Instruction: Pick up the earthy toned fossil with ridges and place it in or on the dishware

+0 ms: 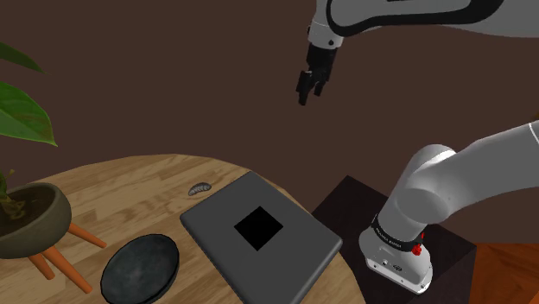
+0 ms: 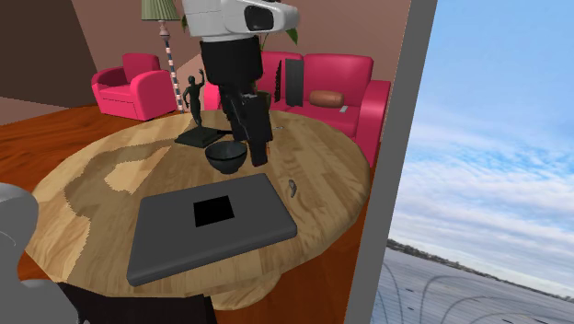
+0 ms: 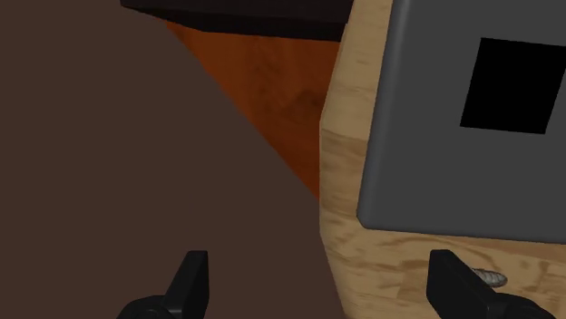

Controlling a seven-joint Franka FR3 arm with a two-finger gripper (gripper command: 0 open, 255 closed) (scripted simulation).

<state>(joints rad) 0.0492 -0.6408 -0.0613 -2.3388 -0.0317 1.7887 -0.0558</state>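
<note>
Greyish-tan and small: fossil [image 1: 201, 186], curved, crossed by pale ribs. Lying flat on the wooden table [image 1: 129, 186] close to its rim, just beside a corner of the grey slab [image 1: 285, 259] with a black square in its middle. Apart from the dark bowl [image 1: 141, 268], also on the table. Black gripper [image 1: 309, 91] raised well above the table, jaws spread wide, clasping nothing. From the wrist, ribbed end of the fossil peeking past one finger, untouched.

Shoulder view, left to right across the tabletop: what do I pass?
Plant pot → dark bowl → fossil → grey slab
</note>
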